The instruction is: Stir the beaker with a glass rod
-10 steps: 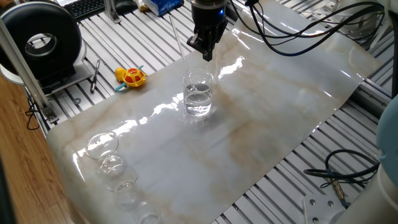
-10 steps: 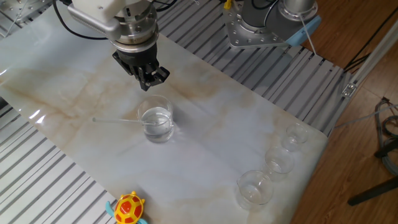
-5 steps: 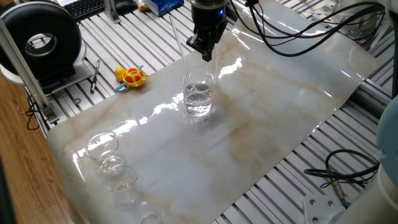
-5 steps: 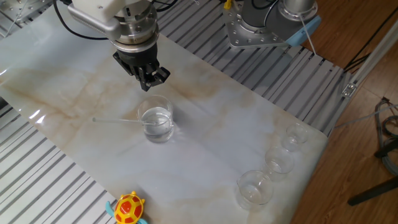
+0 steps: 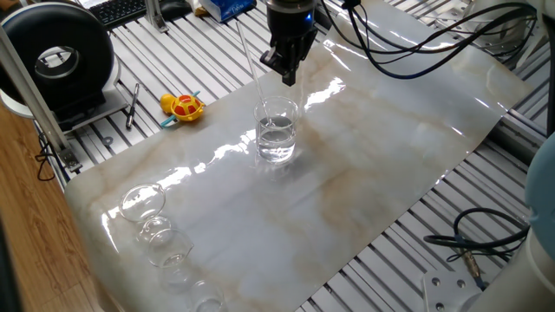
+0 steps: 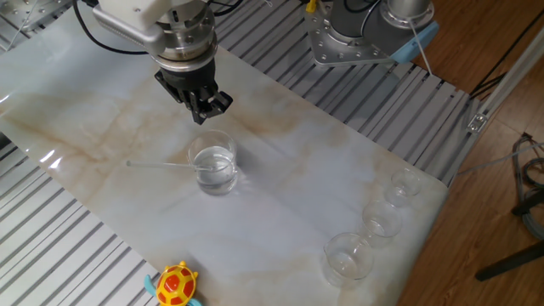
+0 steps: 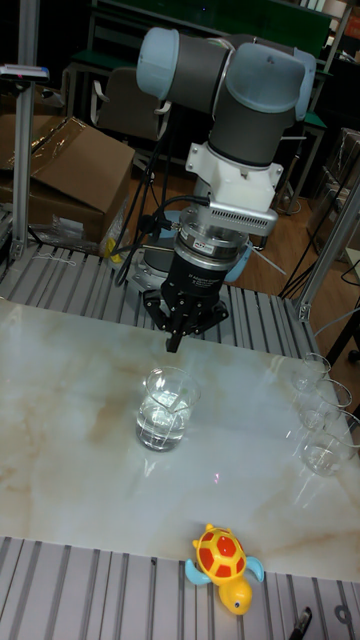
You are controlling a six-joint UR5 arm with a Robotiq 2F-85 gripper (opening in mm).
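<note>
While the gripper [image 5: 289,76] hangs just above the beaker [image 5: 277,131], its fingers look pressed together on nothing. The glass rod [image 6: 160,165] rests in the beaker, leaning out over the rim. Small glass cups [image 6: 371,228] stand well apart from the beaker; a yellow toy turtle [image 7: 226,563] lies across the mat's edge. No writing is readable. The rod is plainly visible.
</note>
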